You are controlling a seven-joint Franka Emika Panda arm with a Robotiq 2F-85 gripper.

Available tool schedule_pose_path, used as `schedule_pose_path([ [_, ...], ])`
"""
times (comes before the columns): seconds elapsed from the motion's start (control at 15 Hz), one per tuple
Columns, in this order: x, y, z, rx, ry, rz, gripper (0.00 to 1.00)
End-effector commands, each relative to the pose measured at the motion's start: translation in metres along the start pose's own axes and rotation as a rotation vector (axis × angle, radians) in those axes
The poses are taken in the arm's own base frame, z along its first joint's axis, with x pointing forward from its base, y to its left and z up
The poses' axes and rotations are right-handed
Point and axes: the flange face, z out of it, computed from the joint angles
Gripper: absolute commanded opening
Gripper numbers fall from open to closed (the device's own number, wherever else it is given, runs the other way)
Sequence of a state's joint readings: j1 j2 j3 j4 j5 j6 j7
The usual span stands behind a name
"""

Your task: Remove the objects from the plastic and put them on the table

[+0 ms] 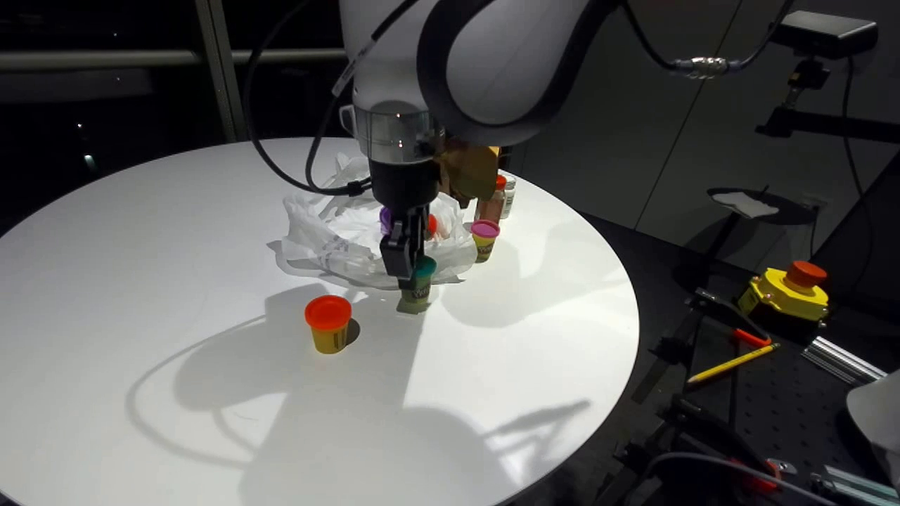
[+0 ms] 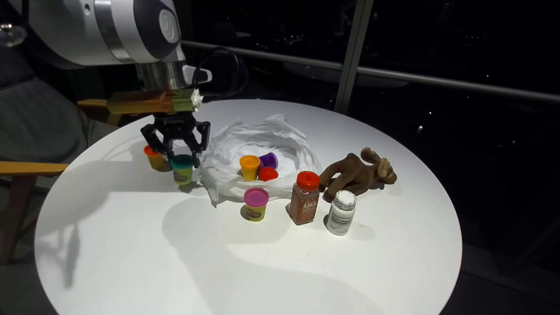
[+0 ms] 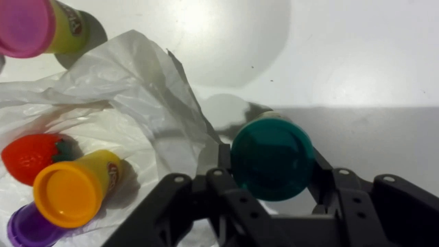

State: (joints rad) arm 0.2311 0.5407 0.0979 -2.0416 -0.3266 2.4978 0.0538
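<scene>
Before we let go: confirm a firm footing

Because the gripper (image 2: 183, 161) holds the green-lidded tub (image 3: 272, 159) upright at the table (image 2: 284, 271), just outside the plastic bag (image 2: 227, 183), we judge the set-down step to be in hand. The fingers (image 3: 224, 156) appear clamped on opposite sides of the tub at lid height, a grip that leaves the base free to land flat. Whether the base bears on the table, we cannot tell.

Inside the bag we find an orange-lidded tub (image 3: 68, 192), a purple tub (image 3: 39, 224) and a strawberry (image 3: 31, 156), so we judge the task unfinished. The low, crumpled rim suits entry from above.

A pink-lidded tub (image 2: 256, 203) and a red-lidded tub (image 1: 328, 323) stand on the table, well apart, presumably unloaded items; such spacing gives the fingers room at each release. A spice jar (image 2: 305, 201) and a white bottle (image 2: 341, 214) stand near the pink-lidded tub; we leave them alone.

Caution: one finger lies near the edge of the bag and could catch the plastic when spreading. We should check contact, part the fingers slowly, then rise straight up
</scene>
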Motion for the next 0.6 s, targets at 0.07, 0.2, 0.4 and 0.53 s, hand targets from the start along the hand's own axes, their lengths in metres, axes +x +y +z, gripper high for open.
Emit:
schedule_pose_path([
  [0.07, 0.005, -0.024, 0.011, 0.032, -0.022, -0.027, 0.28],
  [0.2, 0.005, -0.034, 0.005, 0.04, -0.015, -0.049, 0.28],
  [0.4, 0.004, -0.046, 0.004, 0.043, -0.01, -0.076, 0.28],
  [0.53, 0.004, -0.05, 0.005, 0.025, 0.0, -0.077, 0.28],
])
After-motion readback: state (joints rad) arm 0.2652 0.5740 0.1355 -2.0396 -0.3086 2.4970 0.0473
